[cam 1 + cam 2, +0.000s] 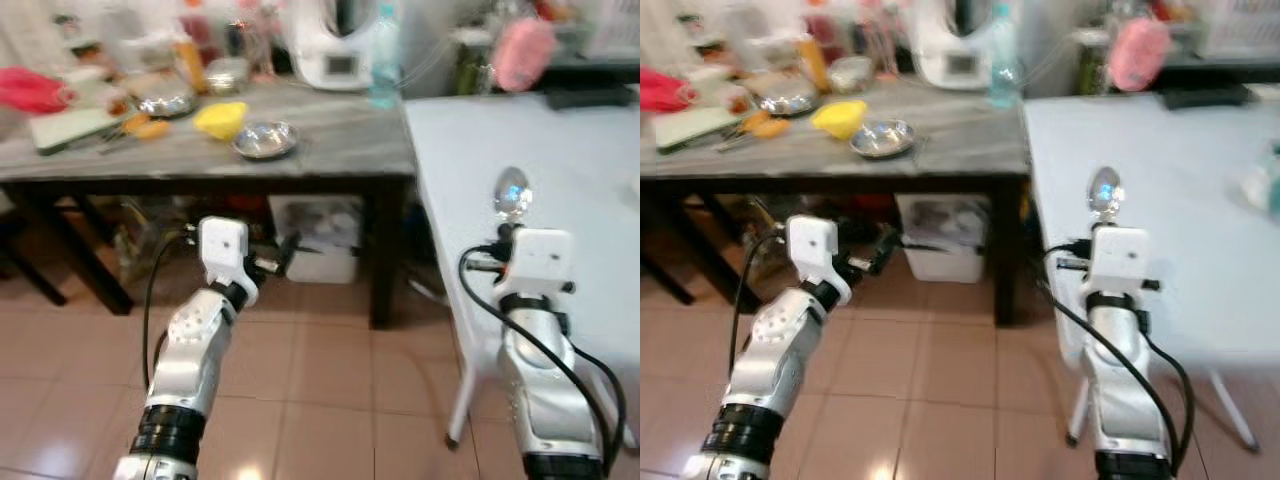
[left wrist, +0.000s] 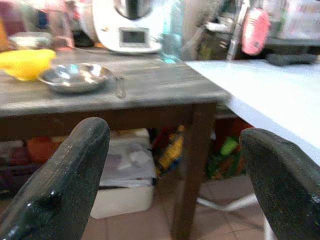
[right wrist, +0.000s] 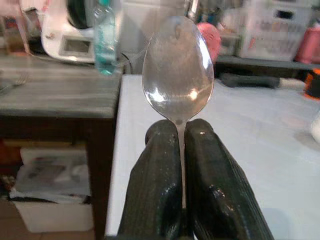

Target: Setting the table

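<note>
Right fingers (image 3: 200,170) pinch spoon (image 3: 178,70); left fingers (image 2: 65,175) spread.

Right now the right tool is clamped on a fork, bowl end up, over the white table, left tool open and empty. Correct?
Not quite: the right tool holds a spoon, not a fork, as the right wrist view shows. The rest stands: bowl end up, over the white table, left tool open and empty.
</note>
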You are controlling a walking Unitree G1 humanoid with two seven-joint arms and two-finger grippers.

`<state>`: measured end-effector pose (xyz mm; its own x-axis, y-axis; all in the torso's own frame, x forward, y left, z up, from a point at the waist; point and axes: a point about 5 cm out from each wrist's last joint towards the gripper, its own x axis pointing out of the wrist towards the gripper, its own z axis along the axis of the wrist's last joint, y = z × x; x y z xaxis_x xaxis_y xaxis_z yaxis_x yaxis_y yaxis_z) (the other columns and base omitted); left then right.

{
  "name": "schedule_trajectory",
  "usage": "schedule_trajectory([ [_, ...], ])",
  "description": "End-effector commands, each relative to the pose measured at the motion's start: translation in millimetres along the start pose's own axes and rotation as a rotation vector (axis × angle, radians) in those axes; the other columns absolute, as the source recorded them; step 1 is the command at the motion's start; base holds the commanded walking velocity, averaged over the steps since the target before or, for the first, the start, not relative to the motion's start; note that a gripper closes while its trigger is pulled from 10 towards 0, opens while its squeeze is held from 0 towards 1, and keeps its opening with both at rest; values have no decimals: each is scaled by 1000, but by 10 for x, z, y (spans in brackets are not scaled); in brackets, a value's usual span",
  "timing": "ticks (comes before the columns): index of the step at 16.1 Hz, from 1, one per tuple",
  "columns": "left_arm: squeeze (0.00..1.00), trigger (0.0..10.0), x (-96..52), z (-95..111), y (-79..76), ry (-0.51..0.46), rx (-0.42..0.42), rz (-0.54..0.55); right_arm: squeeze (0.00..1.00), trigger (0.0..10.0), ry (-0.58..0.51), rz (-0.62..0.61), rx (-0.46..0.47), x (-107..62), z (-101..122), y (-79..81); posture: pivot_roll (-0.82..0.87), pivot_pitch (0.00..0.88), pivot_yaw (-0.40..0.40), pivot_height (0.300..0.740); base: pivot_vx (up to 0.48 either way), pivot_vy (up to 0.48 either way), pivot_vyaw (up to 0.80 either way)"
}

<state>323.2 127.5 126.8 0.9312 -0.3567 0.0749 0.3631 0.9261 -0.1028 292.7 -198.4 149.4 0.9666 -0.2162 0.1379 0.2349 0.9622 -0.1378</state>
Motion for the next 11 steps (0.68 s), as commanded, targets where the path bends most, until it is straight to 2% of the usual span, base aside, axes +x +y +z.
schedule_trajectory([
  [1, 0, 10000, -30, 41, 119, -5, 23, 31, 0, 10000, -28, 36, 25, 10, 75, 113, -90, 0, 57, 740, 428, 0, 550],
  [9, 0, 10000, -8, 49, 108, -6, 26, 23, 0, 10000, -21, 35, 29, 16, 57, 116, -89, 0, 61, 740, 427, 0, 534],
  [11, 0, 10000, -3, 52, 102, -5, 30, 17, 0, 10000, -9, 25, 56, 17, 42, 121, -87, 0, 60, 740, 416, 0, 0],
])
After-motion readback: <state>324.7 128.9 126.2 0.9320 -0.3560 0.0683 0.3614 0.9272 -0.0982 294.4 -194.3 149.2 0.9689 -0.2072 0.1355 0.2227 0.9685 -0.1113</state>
